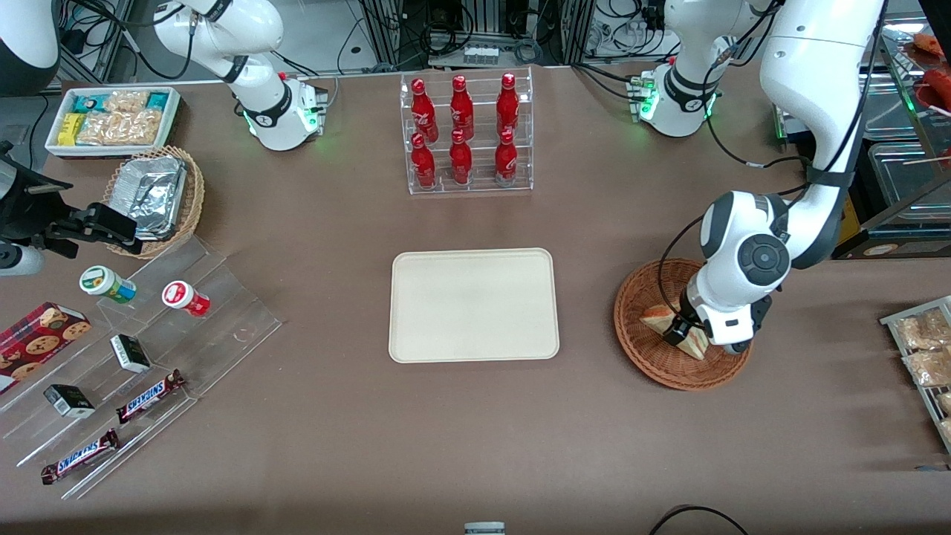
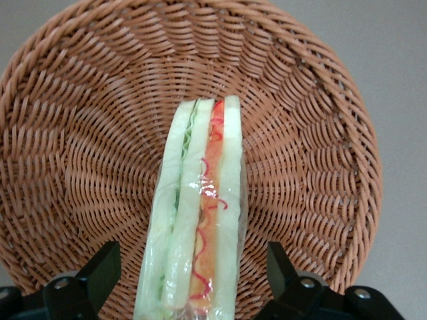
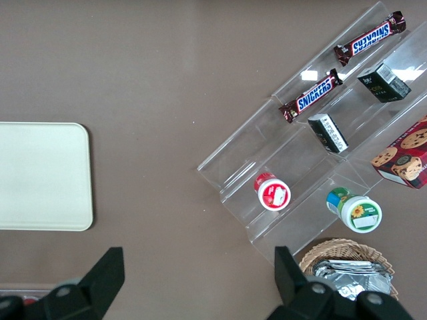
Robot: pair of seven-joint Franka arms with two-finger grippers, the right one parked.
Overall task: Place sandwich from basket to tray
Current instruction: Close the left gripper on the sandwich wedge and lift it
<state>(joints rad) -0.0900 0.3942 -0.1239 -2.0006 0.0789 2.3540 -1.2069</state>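
Left wrist view: sandwich [image 2: 200, 220] between open claw [image 2: 193, 273] fingers.

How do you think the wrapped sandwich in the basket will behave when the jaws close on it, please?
The sandwich is soft bread in glossy clear wrap, so it will probably squash easily and may slip. It stands on a narrow edge in the basket, so a nudge could tip it. The gripper straddles it, jaws open, one at each bread face.

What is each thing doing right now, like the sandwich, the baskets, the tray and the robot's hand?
Wrapped triangular sandwich: standing on edge in the basket, between the hand's fingers.
Reddish-brown woven wicker basket: holds only the sandwich.
Cream-white rectangular tray: empty.
Robot's hand: down in the basket, open.
Red bottles: upright in the clear rack.
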